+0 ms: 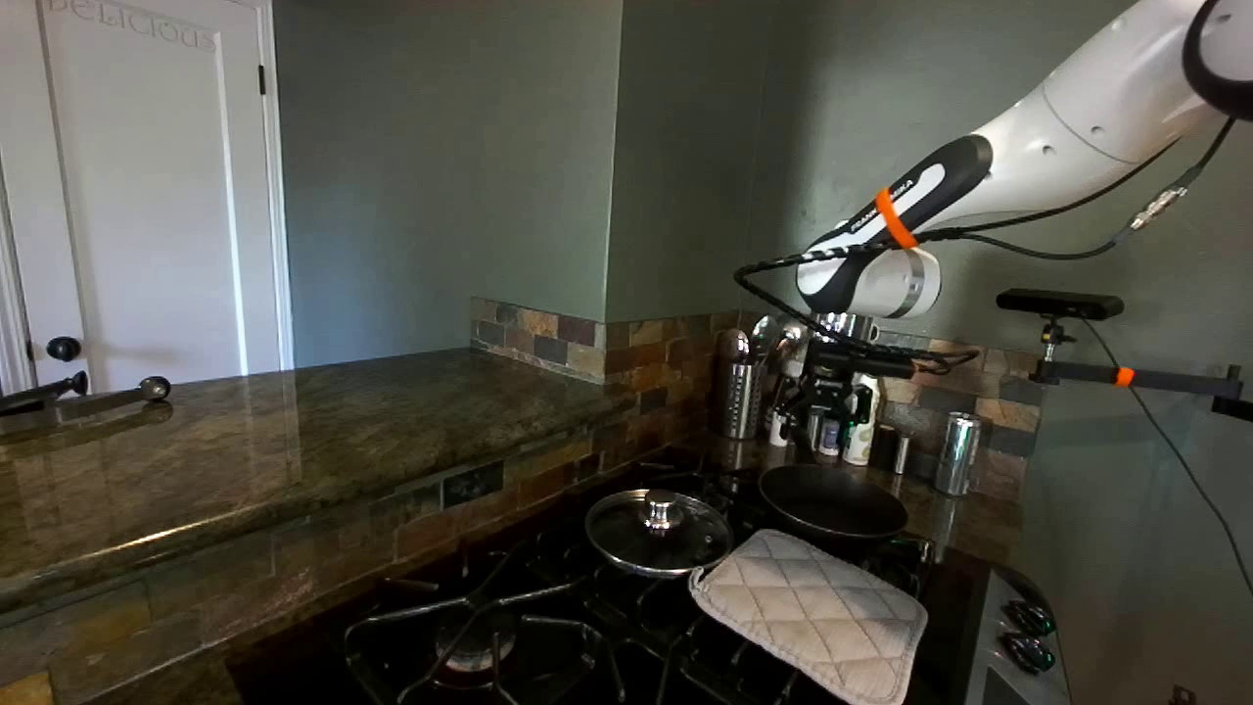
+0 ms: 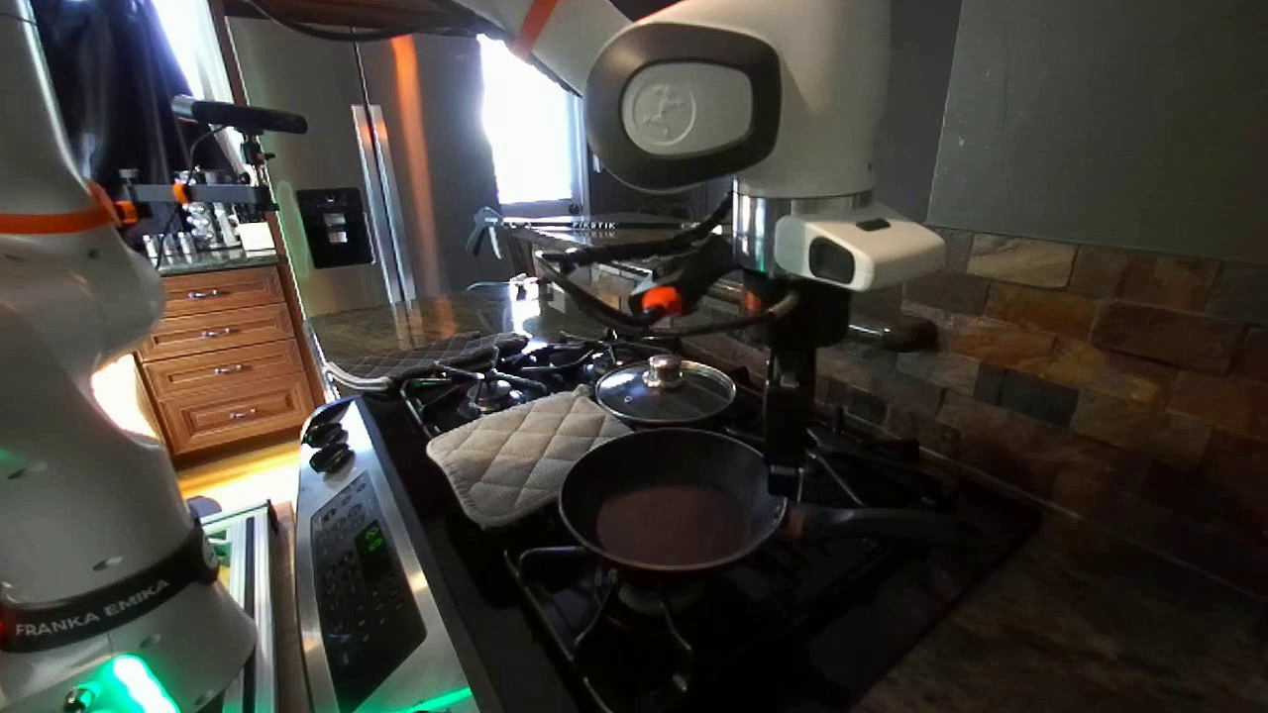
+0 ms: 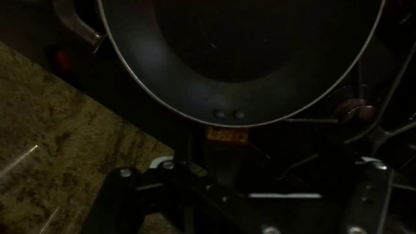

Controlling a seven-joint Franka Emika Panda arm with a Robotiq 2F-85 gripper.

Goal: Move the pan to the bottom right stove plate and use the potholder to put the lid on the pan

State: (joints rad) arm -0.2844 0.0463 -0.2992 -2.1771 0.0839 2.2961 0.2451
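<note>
The dark pan [image 2: 674, 515] sits on a burner, its black handle [image 2: 882, 525] pointing toward the tiled wall. My gripper [image 2: 786, 480] is lowered over the handle beside the rim. In the wrist view its jaws are spread wide, with the handle [image 3: 224, 159] between them, closer to the left finger; dark shadow hides much of the right finger. The glass lid [image 1: 626, 539] with its shiny knob rests on the stove beyond the pan. Between lid and front panel lies the cream quilted potholder [image 1: 817, 612], flat over the grates, close to the pan in both exterior views.
Utensils in a steel canister [image 1: 741, 401], a white-green bottle [image 1: 861, 421] and a steel cylinder [image 1: 957, 452] stand behind the stove. Black grates [image 1: 480, 617] cover the burners. A dark quilted cloth [image 2: 426, 361] lies at the far end. The control panel [image 2: 367, 555] borders the stove front.
</note>
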